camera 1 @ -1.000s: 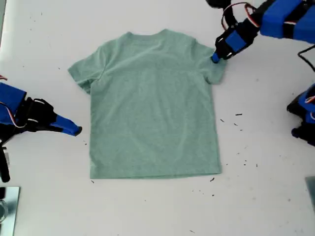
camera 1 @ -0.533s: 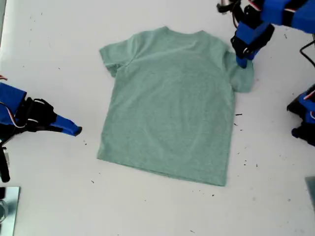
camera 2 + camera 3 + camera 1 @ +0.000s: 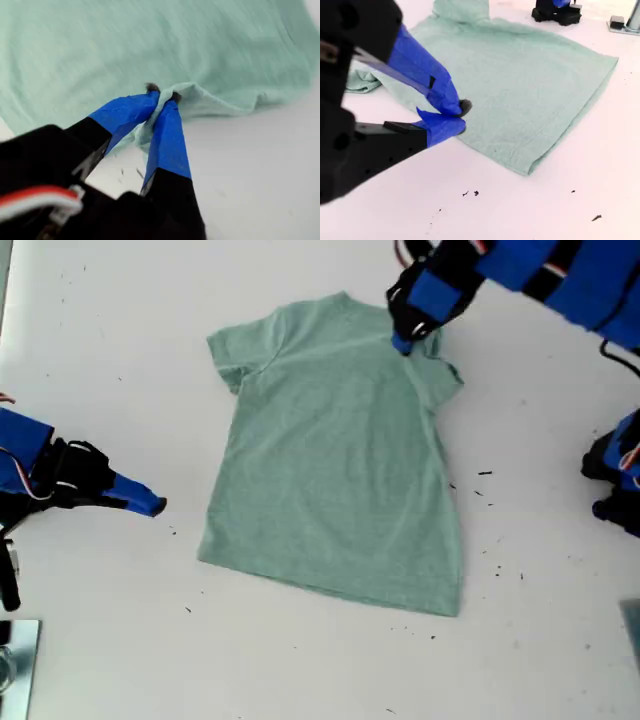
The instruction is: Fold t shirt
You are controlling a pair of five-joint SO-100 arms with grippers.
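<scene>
The first hand (image 3: 161,97) is pinching the t shirt (image 3: 125,45): in the first wrist view its two blue-taped fingers (image 3: 127,112) are pressed together on a small raised fold of the green cloth, with the rest of the cloth spreading away beyond the tips and bare white table (image 3: 260,165) beside them. In the exterior view this first hand (image 3: 403,343) reaches in from the exterior view's upper right and grips the cloth at the shoulder just beside the neck opening, where the sleeve (image 3: 445,370) on that side is bunched and drawn inward. The second hand (image 3: 455,116) has its fingers closed tip to tip with nothing between them, hovering over the table just off the shirt's edge in the second wrist view. In the exterior view the second hand (image 3: 150,505) sits at the exterior view's left, apart from the cloth. The t shirt (image 3: 340,470) lies mostly flat on the white table (image 3: 100,340) near the middle of the exterior view, turned at a slant, with its neck toward the top, its other sleeve (image 3: 228,352) spread out toward the upper left and its hem (image 3: 330,585) running down toward the lower right. A few dark specks (image 3: 484,474) lie on the table to the exterior view's right of the shirt.
</scene>
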